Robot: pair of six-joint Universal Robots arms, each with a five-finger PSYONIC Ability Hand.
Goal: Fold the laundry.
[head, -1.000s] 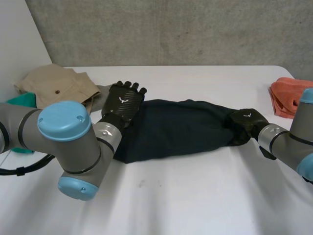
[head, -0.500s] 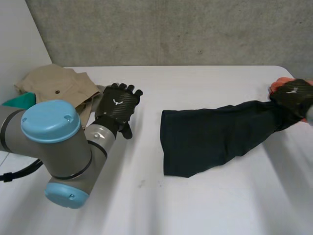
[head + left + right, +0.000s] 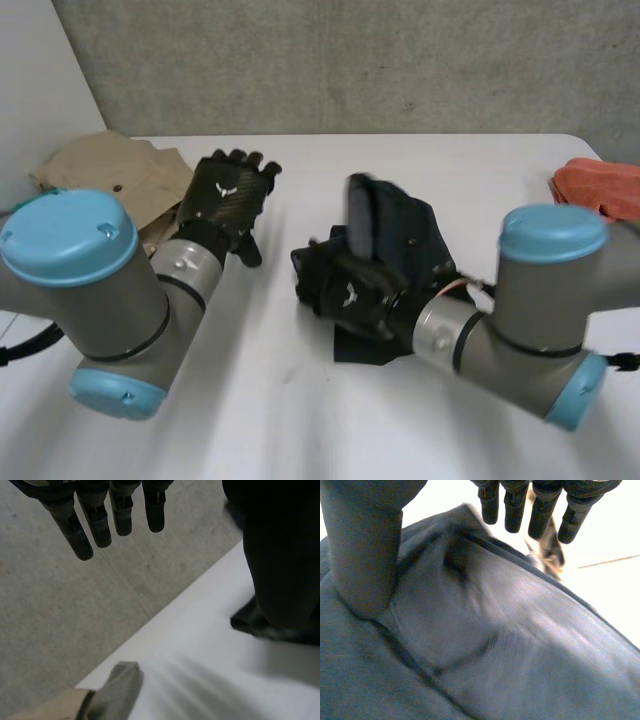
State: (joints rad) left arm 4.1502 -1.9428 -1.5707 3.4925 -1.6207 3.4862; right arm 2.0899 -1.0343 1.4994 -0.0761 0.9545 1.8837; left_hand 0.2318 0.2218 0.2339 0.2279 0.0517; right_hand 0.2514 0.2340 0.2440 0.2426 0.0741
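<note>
- The dark garment (image 3: 405,240) lies bunched in the middle of the white table (image 3: 300,420), doubled over itself, with one flap standing up on its far side.
- The right hand (image 3: 348,290) moves above the garment's left part. Its fingers (image 3: 540,515) are straight and slightly spread, reaching past the cloth's edge. The thumb (image 3: 362,545) is open beside the loose fabric, and nothing is pinched.
- The left hand (image 3: 222,195) hovers to the left, apart from the garment and just beside the beige clothes (image 3: 120,170). Its fingers (image 3: 100,525) are straight, close together and empty.
- An orange cloth (image 3: 600,185) waits at the far right edge.
- The step in hand looks like a first fold, one end of the garment laid across the other.
- The next move calls for flattening the raised flap and squaring the edges. The left hand could pin the left edge while the right hand smooths outward.
</note>
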